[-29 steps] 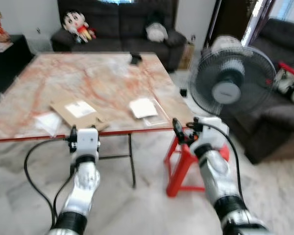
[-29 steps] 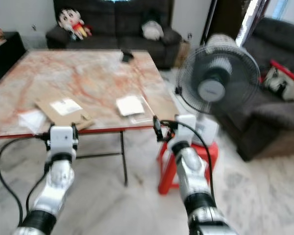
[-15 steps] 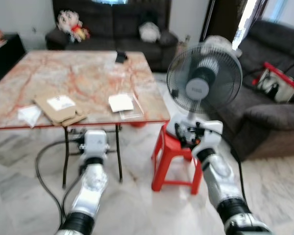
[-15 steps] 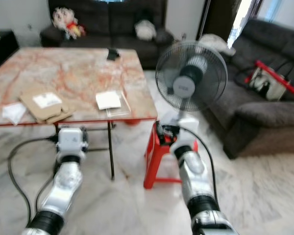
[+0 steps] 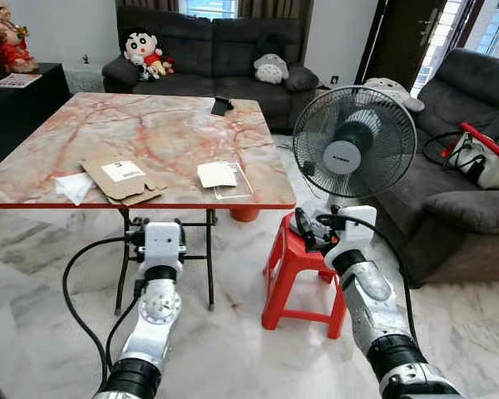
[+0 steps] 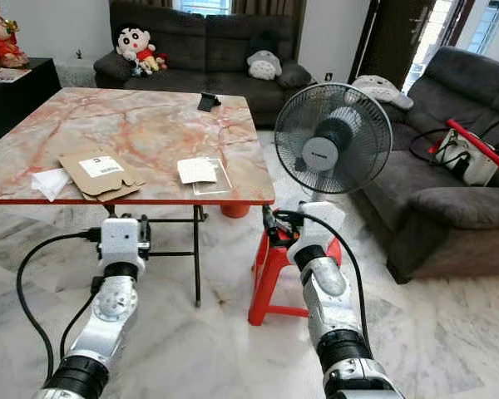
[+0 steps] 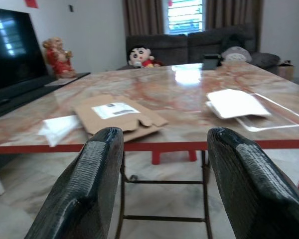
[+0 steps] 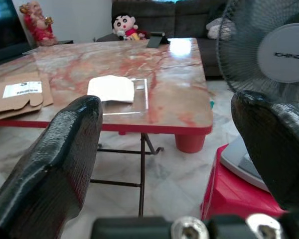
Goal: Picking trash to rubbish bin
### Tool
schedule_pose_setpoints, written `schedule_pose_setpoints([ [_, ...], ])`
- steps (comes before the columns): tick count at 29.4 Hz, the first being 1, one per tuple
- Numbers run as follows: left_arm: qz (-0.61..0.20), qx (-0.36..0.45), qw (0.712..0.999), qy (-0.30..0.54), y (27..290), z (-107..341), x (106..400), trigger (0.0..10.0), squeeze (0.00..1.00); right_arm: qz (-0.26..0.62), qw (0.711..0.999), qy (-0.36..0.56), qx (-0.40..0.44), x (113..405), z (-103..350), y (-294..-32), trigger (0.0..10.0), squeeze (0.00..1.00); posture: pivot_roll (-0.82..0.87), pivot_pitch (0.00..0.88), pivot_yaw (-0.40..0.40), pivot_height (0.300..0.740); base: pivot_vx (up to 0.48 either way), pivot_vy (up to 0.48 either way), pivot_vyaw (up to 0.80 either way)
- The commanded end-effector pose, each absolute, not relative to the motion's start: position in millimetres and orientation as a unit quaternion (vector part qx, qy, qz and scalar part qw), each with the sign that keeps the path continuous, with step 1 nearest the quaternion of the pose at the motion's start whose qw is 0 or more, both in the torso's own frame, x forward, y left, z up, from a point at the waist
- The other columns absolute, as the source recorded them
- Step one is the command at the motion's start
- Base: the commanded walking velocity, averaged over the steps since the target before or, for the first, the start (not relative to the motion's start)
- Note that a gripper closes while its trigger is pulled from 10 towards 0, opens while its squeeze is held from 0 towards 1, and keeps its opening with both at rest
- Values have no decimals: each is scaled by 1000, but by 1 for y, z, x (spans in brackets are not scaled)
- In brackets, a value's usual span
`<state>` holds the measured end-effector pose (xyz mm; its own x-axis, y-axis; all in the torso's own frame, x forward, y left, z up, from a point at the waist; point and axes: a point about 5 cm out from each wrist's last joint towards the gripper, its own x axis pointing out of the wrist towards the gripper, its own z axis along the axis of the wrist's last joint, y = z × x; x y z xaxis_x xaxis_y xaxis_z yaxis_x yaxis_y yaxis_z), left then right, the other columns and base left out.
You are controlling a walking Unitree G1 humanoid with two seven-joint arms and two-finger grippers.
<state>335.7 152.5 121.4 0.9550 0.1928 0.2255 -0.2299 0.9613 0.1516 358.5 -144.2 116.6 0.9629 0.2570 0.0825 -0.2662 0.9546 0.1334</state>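
On the marble table [image 5: 166, 133] lie a flattened cardboard piece with a white label [image 5: 121, 177], a crumpled white tissue [image 5: 73, 186] at its left, and a white paper on a clear plastic sheet [image 5: 218, 174]. My left gripper [image 7: 164, 189] is open and empty, held low in front of the table's near edge and pointing at the cardboard. My right gripper [image 8: 164, 164] is also open and empty, hovering beside the red stool and facing the table's right corner. Both arms [image 5: 158, 291] reach forward a little above table height.
A standing fan [image 5: 353, 154] sits on a red plastic stool [image 5: 287, 266] right of the table. A dark sofa [image 5: 216, 50] with plush toys lies behind, another sofa [image 5: 457, 199] at the right. A small dark object [image 5: 223, 105] rests at the table's far edge.
The camera has pulled back from the table, swung about and steadied, so the picture is sharp now. Both grippers keep the same open, empty pose.
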Motion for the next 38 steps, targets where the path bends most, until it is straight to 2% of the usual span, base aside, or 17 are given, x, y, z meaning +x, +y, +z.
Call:
schedule_pose_setpoints([
  [1, 112, 79, 984, -111, 153, 127, 338, 10000, 0, 136, 987, -43, 75, 361, 123, -141, 10000, 0, -34, 33, -90, 740, 270, 0, 788],
  [19, 108, 79, 985, -110, 152, 128, 339, 10000, 0, 136, 987, -38, 71, 361, 122, -141, 10000, 0, -33, 35, -88, 740, 273, 0, 0],
  [23, 109, 79, 985, -111, 152, 129, 339, 10000, 0, 137, 987, -44, 70, 361, 123, -141, 10000, 0, -33, 35, -88, 740, 274, 0, 525],
  [33, 105, 80, 985, -113, 151, 130, 340, 10000, 0, 138, 987, -42, 72, 361, 123, -141, 10000, 0, -33, 33, -88, 740, 276, 0, 0],
  [38, 104, 80, 985, -115, 150, 131, 341, 10000, 0, 138, 986, -40, 87, 361, 122, -140, 10000, 0, -31, 32, -89, 740, 278, 0, 393],
])
